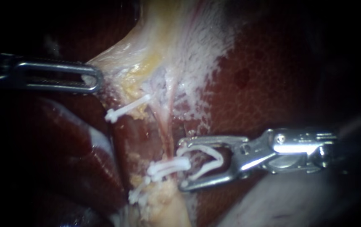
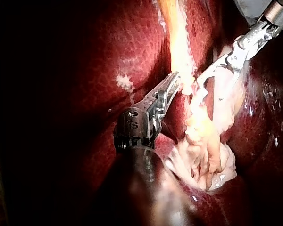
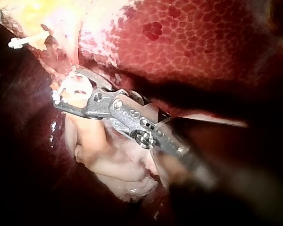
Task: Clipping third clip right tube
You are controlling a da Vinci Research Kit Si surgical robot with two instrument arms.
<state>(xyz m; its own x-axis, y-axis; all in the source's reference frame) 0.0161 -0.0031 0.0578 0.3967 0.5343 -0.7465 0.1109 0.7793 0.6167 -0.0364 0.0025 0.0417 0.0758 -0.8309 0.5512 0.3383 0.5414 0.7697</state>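
My right instrument (image 1: 183, 164) comes in from the right with its jaws spread wide, carrying an open white clip (image 1: 207, 162) between them. The clip's mouth sits just right of a thin pink tube (image 1: 166, 122), level with a closed white clip (image 1: 168, 166) on that tube. I cannot tell whether the open clip reaches around the tube. Another closed clip (image 1: 139, 192) lies lower, and a third (image 1: 127, 108) sits higher to the left. My left instrument (image 1: 96, 79) is shut on pale yellowish tissue (image 1: 117, 63), holding it to the left. The right wrist view shows the loaded clip (image 3: 70, 89) in the jaws.
Dark red liver (image 1: 272, 84) fills the right side and lies under the tubes. Whitish filmy tissue (image 1: 197, 50) spreads above the tube. Pale lumpy tissue (image 3: 118, 165) lies under my right instrument in its wrist view.
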